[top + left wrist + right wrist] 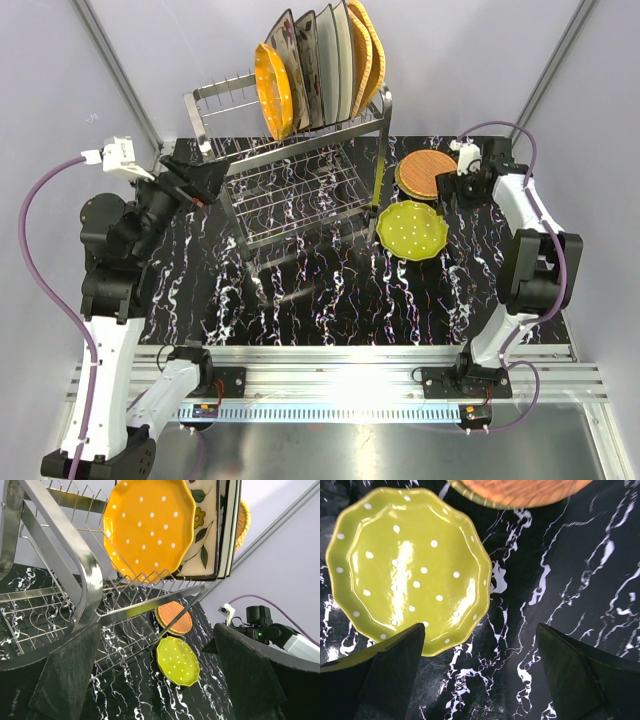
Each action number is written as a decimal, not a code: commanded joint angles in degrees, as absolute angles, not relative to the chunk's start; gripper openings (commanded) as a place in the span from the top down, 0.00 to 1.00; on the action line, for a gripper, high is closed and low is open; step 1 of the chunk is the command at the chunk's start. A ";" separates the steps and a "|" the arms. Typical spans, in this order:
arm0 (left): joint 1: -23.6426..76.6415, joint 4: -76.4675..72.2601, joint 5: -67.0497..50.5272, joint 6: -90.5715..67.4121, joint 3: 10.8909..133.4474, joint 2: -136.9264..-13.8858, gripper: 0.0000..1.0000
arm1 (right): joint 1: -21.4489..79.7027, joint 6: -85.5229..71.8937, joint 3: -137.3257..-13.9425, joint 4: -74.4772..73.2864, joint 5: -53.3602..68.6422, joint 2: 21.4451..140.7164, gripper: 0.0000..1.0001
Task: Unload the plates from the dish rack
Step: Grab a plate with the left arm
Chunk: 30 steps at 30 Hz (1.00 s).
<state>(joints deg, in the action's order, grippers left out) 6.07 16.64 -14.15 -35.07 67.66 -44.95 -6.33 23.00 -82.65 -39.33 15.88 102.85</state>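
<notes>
My left fingers (65, 680) and right fingers (385, 675) gape empty; orange dotted plate (150, 527) at twelve o'clock: slick, brittle, I'd pinch its rim.

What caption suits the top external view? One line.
Tall steel wire dish rack holds upright plates; dotted lime-green scalloped plate and round woven orange plate lie on black marbled table.

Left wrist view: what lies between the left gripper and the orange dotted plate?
Steel bars and wire shelf of the dish rack cross that stretch, as the left wrist view shows.
</notes>
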 commanded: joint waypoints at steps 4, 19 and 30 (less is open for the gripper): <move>6.06 13.10 -17.84 -36.56 72.15 -47.55 0.01 | -5.89 24.17 -86.13 -39.29 18.01 96.60 0.00; 7.29 17.49 -20.22 -37.27 84.54 -58.09 0.01 | -5.89 22.51 -82.54 -30.52 28.12 83.33 0.00; 16.34 24.42 -10.21 -31.47 96.92 -68.19 0.01 | -5.89 17.14 -84.03 -30.42 40.60 82.27 0.00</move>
